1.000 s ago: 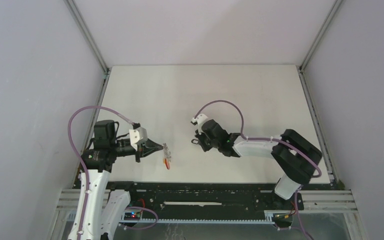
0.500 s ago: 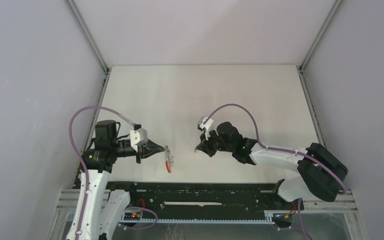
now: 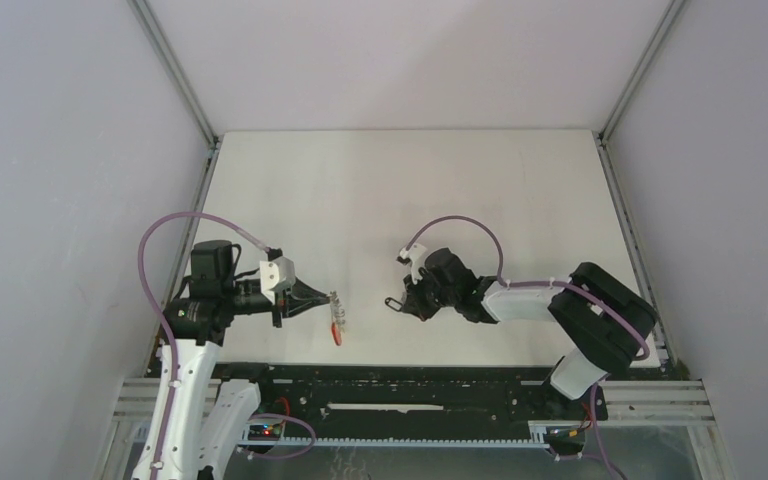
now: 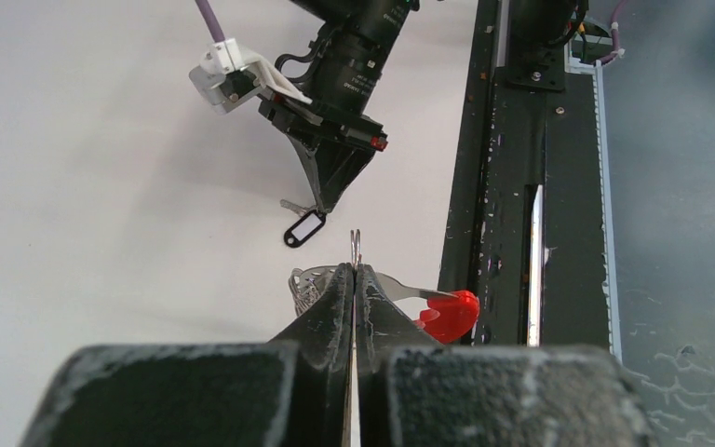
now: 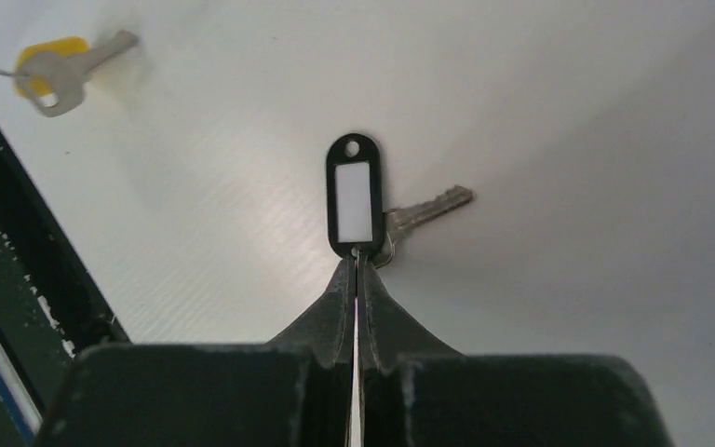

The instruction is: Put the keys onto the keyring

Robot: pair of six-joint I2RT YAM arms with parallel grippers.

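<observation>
My left gripper (image 4: 355,268) is shut on a thin wire ring of the keyring (image 4: 309,285). The bunch of silver rings shows left of the fingertips and the red plastic part (image 4: 444,315) to their right. From above, the keyring (image 3: 337,320) hangs at the left fingertips near the table's front edge. My right gripper (image 5: 355,261) is shut on the near end of the black-tagged key (image 5: 355,197), whose silver blade (image 5: 426,209) points right just over the table. The yellow-tagged key (image 5: 53,67) shows far left in the right wrist view, on a wire at the frame's edge.
The black rail frame (image 4: 512,186) runs along the table's front edge, just right of the keyring in the left wrist view. Grey walls (image 3: 80,150) close in the white table (image 3: 410,190) on three sides. The right arm's purple cable (image 3: 460,225) loops above its wrist.
The right arm has shifted and its gripper, still holding the black-tagged key, has come nearer the front edge. The left gripper with the keyring has hardly moved.
</observation>
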